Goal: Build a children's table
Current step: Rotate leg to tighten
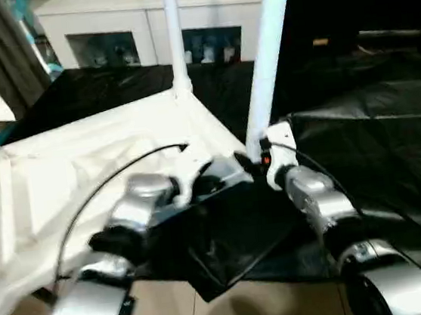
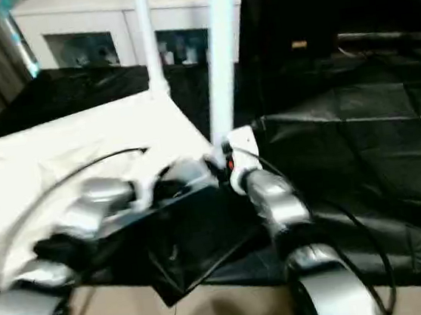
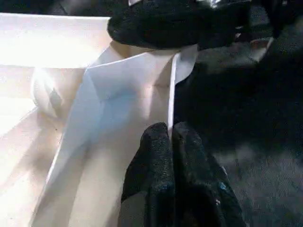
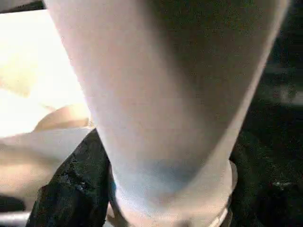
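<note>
Our left gripper point(image 3: 171, 142), jaws pressed shut, touches the upturned white plastic children's table point(image 1: 83, 172); our right gripper point(image 1: 258, 156) clasps its white tapering tube leg point(image 4: 165, 109) between wide jaws.

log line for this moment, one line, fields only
stage: leg fitting | table top: upside down on black sheet | right gripper: around near leg at its base | left gripper: shut, at top's edge

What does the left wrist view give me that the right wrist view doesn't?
Left wrist view alone: the left tool, shut, at the thin edge of the upturned table top, with the right tool's finger across the corner beyond.

Right wrist view alone: the near leg close up, its base in the corner socket, with a right tool finger beside it.

Both: the white underside of the table and the black sheet.
</note>
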